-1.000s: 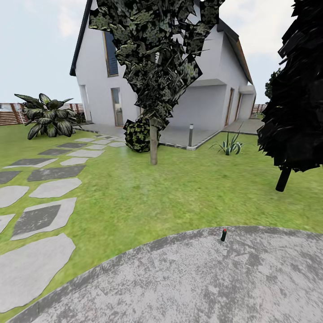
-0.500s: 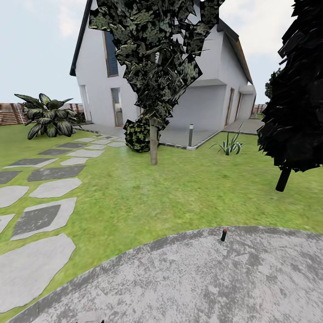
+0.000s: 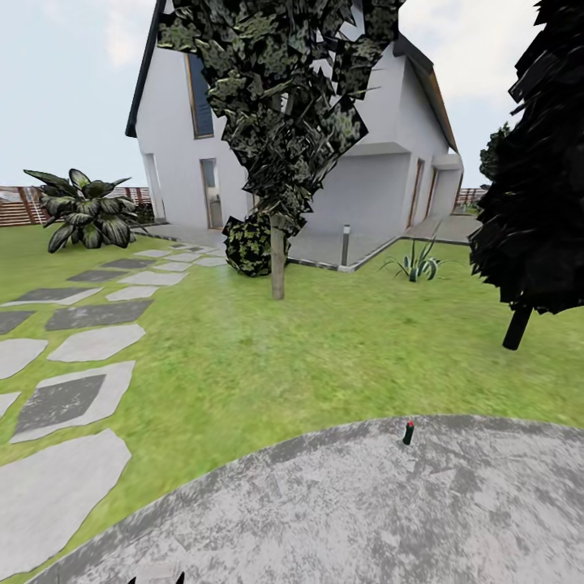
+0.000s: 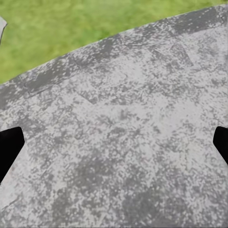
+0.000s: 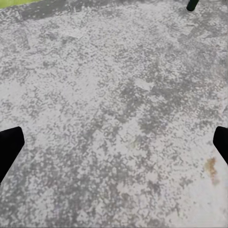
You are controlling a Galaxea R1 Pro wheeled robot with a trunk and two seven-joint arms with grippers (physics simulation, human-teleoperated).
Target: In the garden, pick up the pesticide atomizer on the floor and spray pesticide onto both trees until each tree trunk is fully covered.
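Observation:
The pesticide atomizer, a tiny dark bottle with a red top, stands upright on the grey concrete floor near its curved edge by the lawn. Its dark base also shows in the right wrist view, well ahead of my right gripper, which is open over bare concrete. My left gripper is open too, above the floor close to the grass edge; its dark tips peek in at the head view's bottom edge. Both trees are in view.
A thin-trunked tree with dark jagged foliage stands mid-lawn before the white house. A black cone-shaped tree is at the right. Stepping stones run along the left toward a leafy plant and fence.
The whole head view has shifted a little, so the camera moved. My left gripper's tips have come into sight at the bottom edge. The atomizer still stands in place.

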